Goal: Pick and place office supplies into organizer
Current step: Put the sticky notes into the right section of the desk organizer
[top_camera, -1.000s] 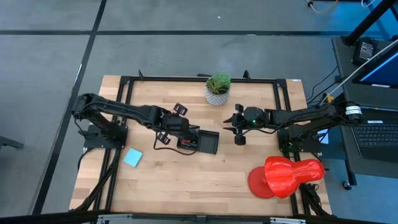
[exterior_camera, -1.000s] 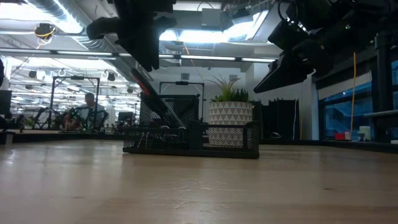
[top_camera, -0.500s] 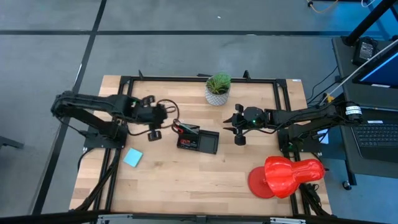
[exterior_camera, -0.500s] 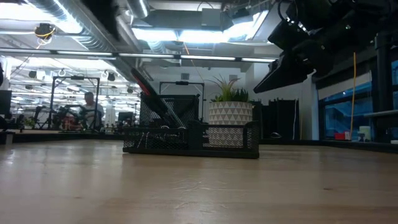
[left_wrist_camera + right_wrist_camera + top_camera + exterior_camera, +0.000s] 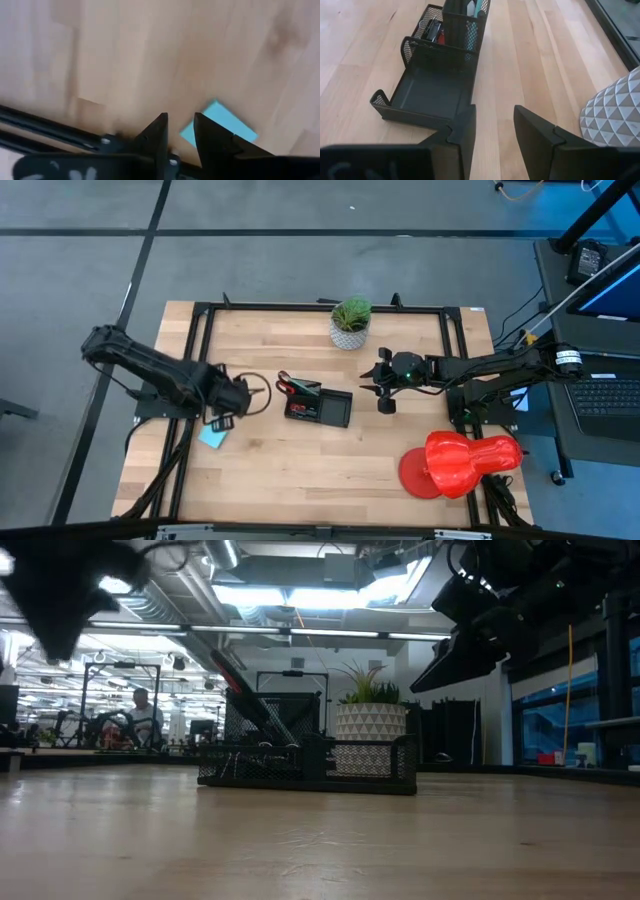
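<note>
The light blue notepad (image 5: 212, 437) lies flat on the table near its left edge. My left gripper (image 5: 226, 406) hangs well above it, pointing down, open and holding nothing; the wrist view shows the notepad (image 5: 220, 127) right past my left gripper (image 5: 180, 134). The black mesh organizer (image 5: 318, 405) stands at the table's middle, with red-handled scissors (image 5: 292, 388) leaning out of its tall compartment (image 5: 272, 720). My right gripper (image 5: 492, 125) waits open to the organizer's right, clear of the organizer (image 5: 435, 65).
A potted plant (image 5: 350, 322) stands behind the organizer at the far edge; its white pot (image 5: 615, 110) is close to my right gripper. A large red plastic object (image 5: 462, 461) sits at the near right. Bare wood lies in front of the organizer.
My left gripper has drawn away from the organizer toward the table's left edge, then toward the near edge, rolling about its own axis as it went. It now hangs over the blue notepad. The organizer's contents have stayed put.
</note>
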Tool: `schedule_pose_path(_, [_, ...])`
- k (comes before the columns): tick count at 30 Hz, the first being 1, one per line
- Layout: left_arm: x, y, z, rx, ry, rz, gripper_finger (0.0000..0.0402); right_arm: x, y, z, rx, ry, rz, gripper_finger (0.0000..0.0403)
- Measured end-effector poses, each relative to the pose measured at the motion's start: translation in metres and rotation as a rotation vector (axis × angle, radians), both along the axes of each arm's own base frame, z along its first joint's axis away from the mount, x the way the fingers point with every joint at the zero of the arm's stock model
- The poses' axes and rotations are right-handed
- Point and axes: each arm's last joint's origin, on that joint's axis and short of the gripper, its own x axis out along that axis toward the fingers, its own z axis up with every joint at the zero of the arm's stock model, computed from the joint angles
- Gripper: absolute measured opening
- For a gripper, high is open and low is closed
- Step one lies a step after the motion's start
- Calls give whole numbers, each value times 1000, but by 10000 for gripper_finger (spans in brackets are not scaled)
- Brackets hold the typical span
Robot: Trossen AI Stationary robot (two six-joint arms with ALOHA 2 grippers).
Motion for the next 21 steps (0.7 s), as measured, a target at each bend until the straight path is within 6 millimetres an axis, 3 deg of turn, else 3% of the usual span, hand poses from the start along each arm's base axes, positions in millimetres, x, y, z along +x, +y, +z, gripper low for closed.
schedule_pose_path(6, [-16,-18,-38,-67,86,35,44,0,0,1,-5,-8,3,136])
schedule_pose_path(11, [-21,-33,-55,-118,52,15,5,3,0,5,-10,-57,3,136])
schedule_pose_path(21, [-34,-47,-85,-133,136,-22,3,4,0,6,-6,-78,0,136])
